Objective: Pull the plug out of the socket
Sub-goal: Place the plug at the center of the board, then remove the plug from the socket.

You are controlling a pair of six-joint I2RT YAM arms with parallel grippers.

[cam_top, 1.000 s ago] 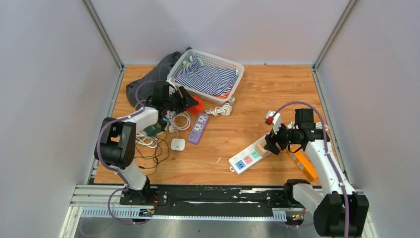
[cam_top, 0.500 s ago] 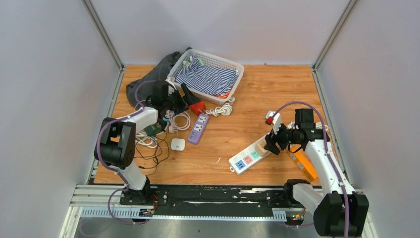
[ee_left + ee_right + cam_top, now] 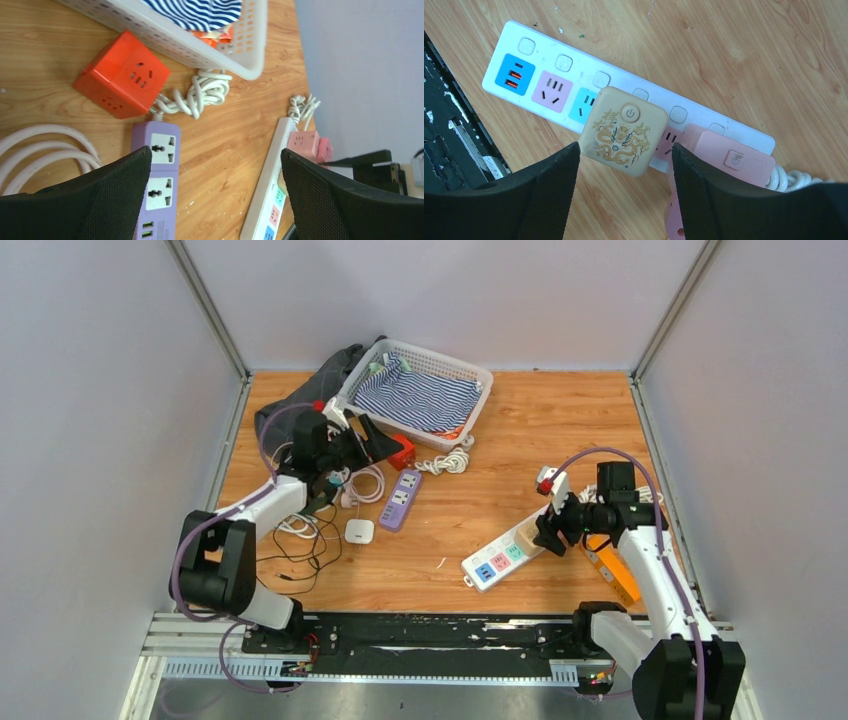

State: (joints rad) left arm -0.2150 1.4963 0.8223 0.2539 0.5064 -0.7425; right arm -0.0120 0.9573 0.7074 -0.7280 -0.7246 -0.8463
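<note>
A white power strip (image 3: pixel 503 553) (image 3: pixel 549 75) lies on the wooden table at the right. A cream plug cube with a gold dragon (image 3: pixel 624 131) (image 3: pixel 528 535) and a pink plug cube (image 3: pixel 724 155) sit plugged into it. My right gripper (image 3: pixel 624 165) (image 3: pixel 548 528) is open and hovers just above the strip, with the cream cube between its fingers and not touched. My left gripper (image 3: pixel 216 155) (image 3: pixel 372 443) is open and empty, raised above the table near the red cube socket (image 3: pixel 122 75) (image 3: pixel 403 448) and the purple strip (image 3: pixel 155 190) (image 3: pixel 400 498).
A white basket (image 3: pixel 470 375) with striped cloth stands at the back. A dark bag (image 3: pixel 300 405) lies to its left. Coiled white cables (image 3: pixel 452 460), a small white adapter (image 3: pixel 359 531) and black wires (image 3: pixel 300 550) lie near the left arm. An orange object (image 3: pixel 615 573) lies under the right arm.
The left arm's elbow has swung down and to the left, its gripper staying by the red cube. The right gripper has barely moved.
</note>
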